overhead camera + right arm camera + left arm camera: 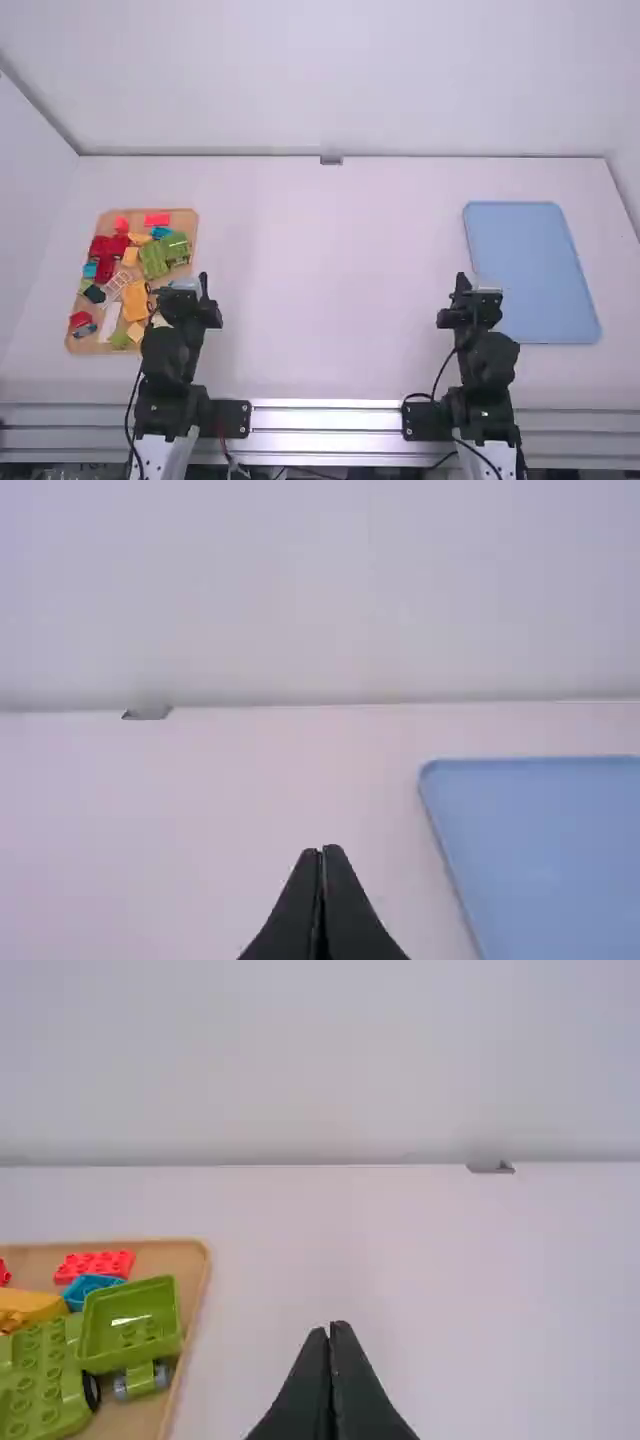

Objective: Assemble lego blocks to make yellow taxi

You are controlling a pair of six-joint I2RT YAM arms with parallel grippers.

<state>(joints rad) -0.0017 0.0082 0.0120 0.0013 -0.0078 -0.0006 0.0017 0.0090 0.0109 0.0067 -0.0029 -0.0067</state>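
Observation:
My left gripper [203,285] is beside the wooden tray's right edge, and in the left wrist view the left gripper [330,1328] is shut with nothing held. My right gripper [462,282] is by the blue tray's left edge; in the right wrist view the right gripper [322,852] is likewise shut and holds nothing. The wooden tray [184,213] holds loose blocks: a yellow piece [135,299], a yellow block [131,257], a green wheeled base [154,260], a green open-topped piece [130,1320], a white piece [110,323], dark red pieces [104,246] and several others.
The blue tray [530,265] lies flat on the right of the white table [330,280], with nothing on its visible surface. Walls stand at the table's back and sides. A small grey fitting [331,160] is at the middle of the back edge.

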